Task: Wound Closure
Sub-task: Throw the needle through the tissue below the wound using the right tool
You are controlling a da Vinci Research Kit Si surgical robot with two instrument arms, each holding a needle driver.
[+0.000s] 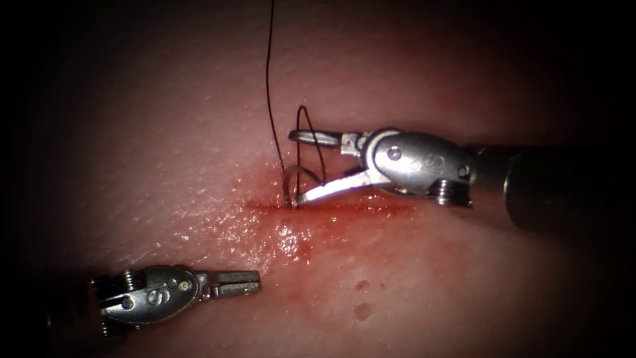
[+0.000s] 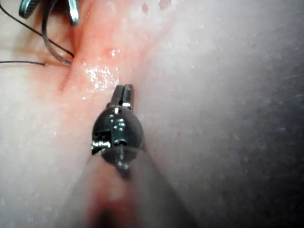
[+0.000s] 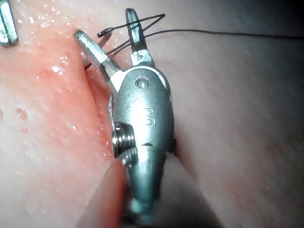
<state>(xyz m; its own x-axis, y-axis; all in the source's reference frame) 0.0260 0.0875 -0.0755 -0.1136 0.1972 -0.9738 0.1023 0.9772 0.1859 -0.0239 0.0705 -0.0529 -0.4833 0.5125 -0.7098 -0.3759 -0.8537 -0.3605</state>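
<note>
Right tool open at the needle, left tool shut and idle, needle standing in the cut.

Right tool (image 1: pixel 299 166) comes in from the right, fingers spread wide, holding nothing; upper finger (image 1: pixel 315 138) above the needle (image 1: pixel 291 185), lower finger tip just beside it at the cut (image 1: pixel 371 207). Needle arcs up out of the tissue (image 1: pixel 165 132) near the cut's left end, one end sunk in, curve exposed. Thread (image 1: pixel 268 73) runs from the needle area up out of frame, with a loop between the open fingers. Left tool (image 1: pixel 255 283) sits well apart, below and left of the cut, fingers closed on nothing. Red fluid (image 1: pixel 291 242) wets the tissue around and below the cut.
</note>
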